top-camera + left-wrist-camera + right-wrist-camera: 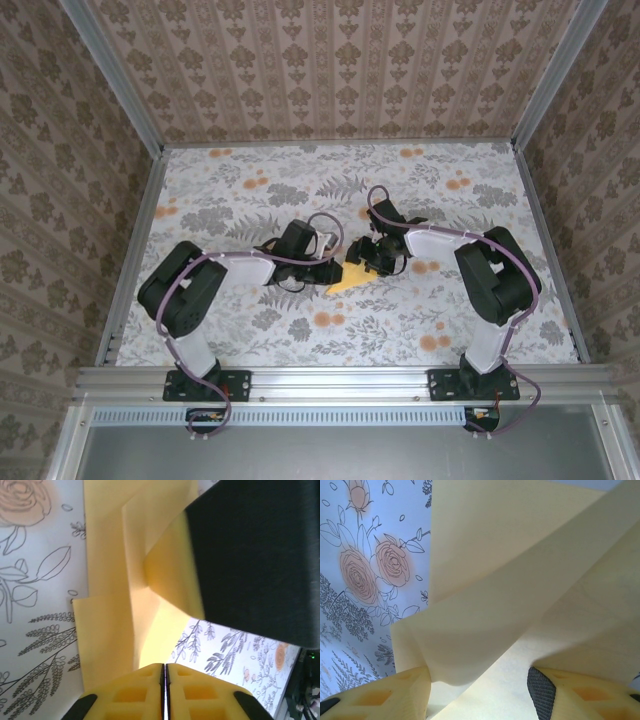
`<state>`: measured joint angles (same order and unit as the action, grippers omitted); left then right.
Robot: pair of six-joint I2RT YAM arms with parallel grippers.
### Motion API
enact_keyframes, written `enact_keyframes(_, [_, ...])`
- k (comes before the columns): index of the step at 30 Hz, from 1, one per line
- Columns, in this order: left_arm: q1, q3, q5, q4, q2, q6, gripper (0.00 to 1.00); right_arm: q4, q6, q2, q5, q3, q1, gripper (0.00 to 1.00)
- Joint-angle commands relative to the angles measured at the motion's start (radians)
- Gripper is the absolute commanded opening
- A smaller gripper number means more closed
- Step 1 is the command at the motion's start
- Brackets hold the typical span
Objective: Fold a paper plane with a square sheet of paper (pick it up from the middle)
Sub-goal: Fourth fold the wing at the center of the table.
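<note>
Two grippers meet over the partly folded pale-yellow sheet of paper [349,280], which lies below the middle of the overhead frame on the flower-printed tablecloth [250,200]. The left gripper [165,690] has its pads pressed together at the paper's raised fold, whether nipping it I cannot tell, while the right gripper [480,700] has its fingers spread with a lifted flap between them. From the left wrist, the right gripper's dark body hides the sheet's upper right; wallpapered walls [330,60] and aluminium rails [340,380] stand around.

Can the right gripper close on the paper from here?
Probably yes: the right gripper stands open with a raised fold of the paper between its jaws, and the left gripper, shut on the paper nearby, seems clear of it.
</note>
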<state>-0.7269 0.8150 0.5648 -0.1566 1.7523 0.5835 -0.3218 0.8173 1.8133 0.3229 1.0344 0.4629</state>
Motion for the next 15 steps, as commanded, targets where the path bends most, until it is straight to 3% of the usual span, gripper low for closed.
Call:
enact_keyframes(1, [-0.003, 0.033, -0.023, 0.035, 0.022, -0.007, 0.1, -0.099, 0.004, 0.068, -0.09, -0.038, -0.012, 0.59])
enact_keyframes(10, [0.003, 0.039, -0.052, 0.053, 0.035, -0.003, 0.09, -0.093, -0.011, 0.054, -0.096, -0.048, -0.015, 0.63])
enact_keyframes(15, [0.003, 0.04, -0.05, 0.052, 0.039, 0.0, 0.09, -0.125, -0.008, 0.071, -0.114, -0.035, -0.015, 0.59])
